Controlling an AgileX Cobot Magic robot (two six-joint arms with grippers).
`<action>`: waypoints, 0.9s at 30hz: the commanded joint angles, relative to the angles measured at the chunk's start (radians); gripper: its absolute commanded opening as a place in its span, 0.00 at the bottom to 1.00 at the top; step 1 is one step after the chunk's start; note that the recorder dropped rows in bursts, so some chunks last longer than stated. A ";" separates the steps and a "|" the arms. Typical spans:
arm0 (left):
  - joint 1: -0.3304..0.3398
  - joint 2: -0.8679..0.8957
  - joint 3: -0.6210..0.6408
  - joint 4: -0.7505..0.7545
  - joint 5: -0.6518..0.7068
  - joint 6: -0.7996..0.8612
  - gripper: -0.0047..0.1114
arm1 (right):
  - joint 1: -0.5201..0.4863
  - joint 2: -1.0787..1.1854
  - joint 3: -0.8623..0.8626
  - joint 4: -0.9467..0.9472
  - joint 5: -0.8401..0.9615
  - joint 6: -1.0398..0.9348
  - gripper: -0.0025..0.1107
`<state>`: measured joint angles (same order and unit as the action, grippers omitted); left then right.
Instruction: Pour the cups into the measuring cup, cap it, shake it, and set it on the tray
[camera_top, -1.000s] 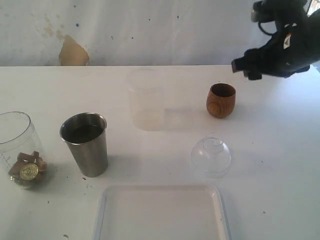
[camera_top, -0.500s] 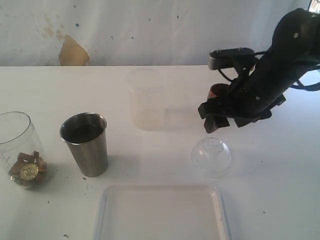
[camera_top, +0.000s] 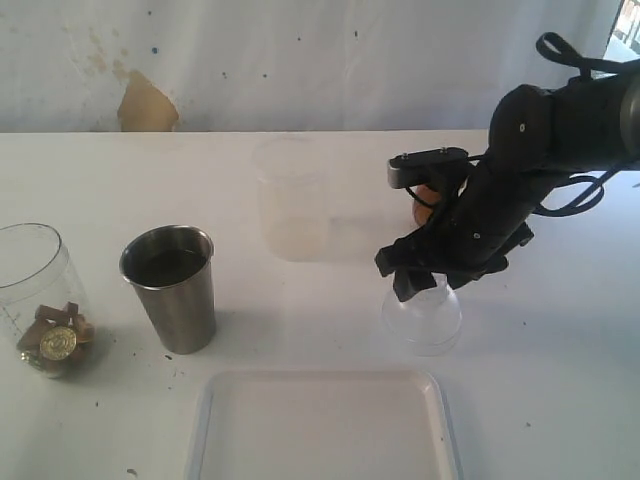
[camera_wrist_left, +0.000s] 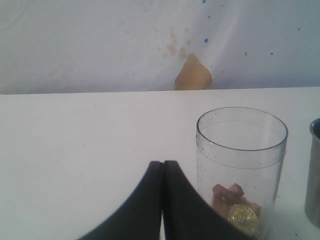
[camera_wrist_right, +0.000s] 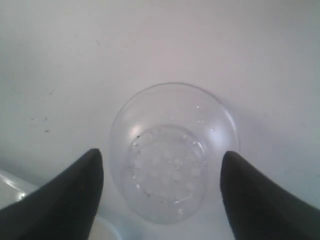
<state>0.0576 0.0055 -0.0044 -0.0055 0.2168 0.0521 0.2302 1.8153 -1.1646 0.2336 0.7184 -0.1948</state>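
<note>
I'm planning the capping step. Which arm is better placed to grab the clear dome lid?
Right. The right gripper hangs open over the dome lid, fingers either side. The left gripper is shut, away beside the measuring cup.

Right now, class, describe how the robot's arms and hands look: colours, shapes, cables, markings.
The right arm is matte black, with bulky rounded segments and black cables looping off it; no markings are legible. The right hand and left hand have smooth black fingers tapering toward the tips. The left arm itself is out of view.
</note>
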 joint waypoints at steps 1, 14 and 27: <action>-0.001 -0.005 0.004 -0.009 -0.013 -0.002 0.04 | 0.001 0.023 0.000 -0.025 -0.033 -0.011 0.56; -0.001 -0.005 0.004 -0.009 -0.013 -0.002 0.04 | 0.048 -0.125 -0.142 0.121 0.166 -0.100 0.02; -0.001 -0.005 0.004 -0.009 -0.013 -0.002 0.04 | 0.551 -0.136 -0.137 0.162 0.115 -0.094 0.02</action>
<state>0.0576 0.0055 -0.0044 -0.0055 0.2168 0.0521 0.7069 1.6557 -1.3025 0.3847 0.9002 -0.2818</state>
